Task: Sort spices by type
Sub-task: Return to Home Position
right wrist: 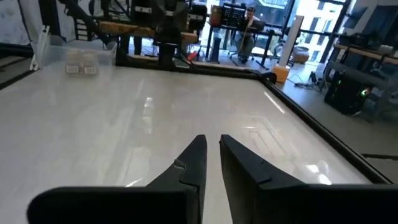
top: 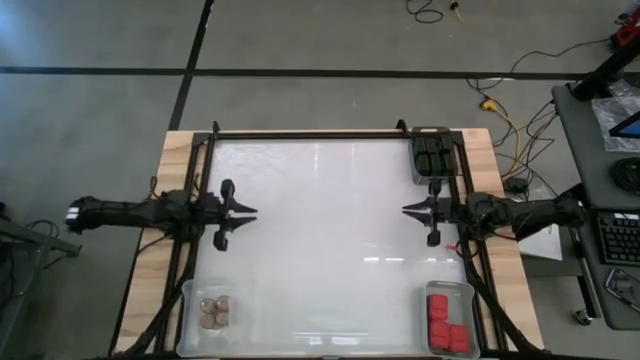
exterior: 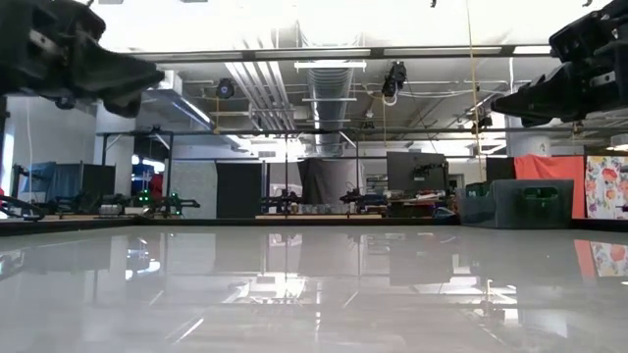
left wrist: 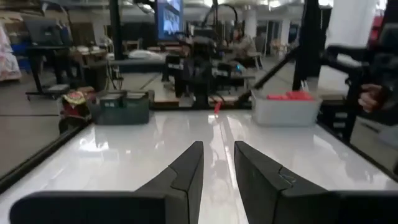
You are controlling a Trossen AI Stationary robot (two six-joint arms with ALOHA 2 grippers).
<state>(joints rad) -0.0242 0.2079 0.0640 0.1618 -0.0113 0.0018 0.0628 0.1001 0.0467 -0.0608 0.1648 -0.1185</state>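
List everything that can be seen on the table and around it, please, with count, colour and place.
Table: one, glossy white with a wooden border, centre of the high view.
Brown-lidded jars: four, tan-brown, in the lower-left bin, which is clear.
Red jars: about three, red, in the lower-right bin, which is grey.
Black jars: several, exact count unclear, black, in the upper-right bin.
Keyboard: one, dark, on the desk to the right of the table.
Cables: several, yellow and black, on the floor beyond the table.
Left gripper: one, black, raised over the table's left side, holding nothing.
Right gripper: one, black, raised over the table's right side, holding nothing.
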